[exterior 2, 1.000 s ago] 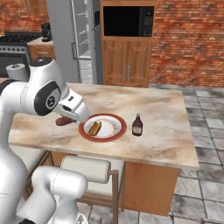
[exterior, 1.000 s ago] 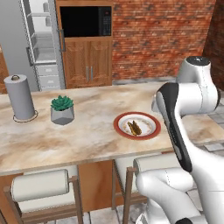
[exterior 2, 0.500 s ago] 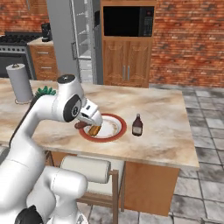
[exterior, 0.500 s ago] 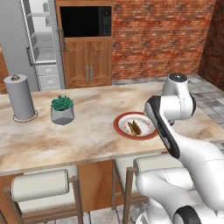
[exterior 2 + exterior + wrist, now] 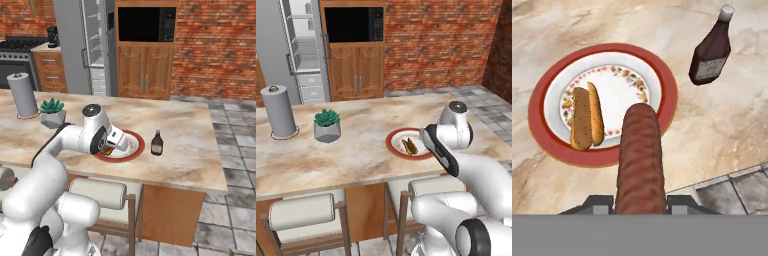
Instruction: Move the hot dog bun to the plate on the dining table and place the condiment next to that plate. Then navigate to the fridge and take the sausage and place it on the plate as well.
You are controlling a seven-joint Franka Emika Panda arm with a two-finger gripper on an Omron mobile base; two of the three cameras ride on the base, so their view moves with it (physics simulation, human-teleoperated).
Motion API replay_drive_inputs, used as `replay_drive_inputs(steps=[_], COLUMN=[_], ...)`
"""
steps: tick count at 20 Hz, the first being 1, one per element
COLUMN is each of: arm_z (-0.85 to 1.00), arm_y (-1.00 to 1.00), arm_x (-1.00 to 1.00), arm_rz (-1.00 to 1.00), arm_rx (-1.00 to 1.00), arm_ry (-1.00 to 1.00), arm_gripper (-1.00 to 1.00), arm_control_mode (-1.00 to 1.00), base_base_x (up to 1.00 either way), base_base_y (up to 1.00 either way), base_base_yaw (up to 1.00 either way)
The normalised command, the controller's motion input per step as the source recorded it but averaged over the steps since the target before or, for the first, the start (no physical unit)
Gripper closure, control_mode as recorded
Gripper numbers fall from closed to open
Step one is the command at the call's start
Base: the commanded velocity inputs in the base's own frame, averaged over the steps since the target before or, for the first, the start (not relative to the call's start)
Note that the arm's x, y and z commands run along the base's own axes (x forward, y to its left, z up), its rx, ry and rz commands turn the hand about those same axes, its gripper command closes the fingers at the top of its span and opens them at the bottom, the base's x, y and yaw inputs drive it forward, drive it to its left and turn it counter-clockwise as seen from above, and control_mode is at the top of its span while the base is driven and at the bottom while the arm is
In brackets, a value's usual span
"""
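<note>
Now we see the fingers (image 5: 640,202) closed on the sausage (image 5: 640,160), which sticks out from between them as a long reddish-brown rod and hangs over the near rim of the plate (image 5: 667,95). In the hand view the plate lies on the beige marbled worktop (image 5: 722,125), white in the middle with a small flower pattern and a broad red-brown rim. The hot dog bun (image 5: 586,119) lies on the left part of the plate, split open, with its two halves side by side. The condiment (image 5: 711,52) stands upright on the worktop just beside the plate, apart from its rim, a dark brown bottle with a pale cap. From the right base view, the arm bends low over the dining table and the hand (image 5: 116,141) is above the near left part of the plate (image 5: 136,150), while the condiment (image 5: 157,143) stands to the right of the plate. From the left base view, the bun (image 5: 408,146) is on the plate (image 5: 393,147), and the white arm hides the right side of it. Farther to the left on the worktop (image 5: 356,155) stand a small potted plant (image 5: 326,126) and a roll of paper towel (image 5: 278,112) on its holder, both well apart from the plate. Behind the table, the fridge (image 5: 303,50) stands with its door open, and we can see pale shelves inside.
</note>
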Motion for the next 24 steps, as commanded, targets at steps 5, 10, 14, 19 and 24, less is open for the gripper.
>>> replay_drive_inputs(steps=[5, 10, 14, 19, 24], arm_z=[-0.18, -0.06, -0.23, -0.4, -0.5], arm_y=[0.0, 0.02, 0.0, -0.06, -0.16], arm_x=[0.76, 0.81, 0.61, 0.4, 0.03], arm_rz=[0.16, 0.07, 0.0, 0.0, 0.0], arm_rx=[0.0, 0.0, -0.01, 0.0, 0.0], arm_ry=[-0.05, -0.01, 0.0, 0.0, 0.0], arm_gripper=[1.0, 1.0, 1.0, 1.0, 1.0], arm_control_mode=[-1.0, -1.0, -1.0, -1.0, -1.0], base_base_x=[0.0, 0.0, 0.0, 0.0, 0.0], base_base_y=[0.0, 0.0, 0.0, 0.0, 0.0], base_base_yaw=[0.0, 0.0, 0.0, 0.0, 0.0])
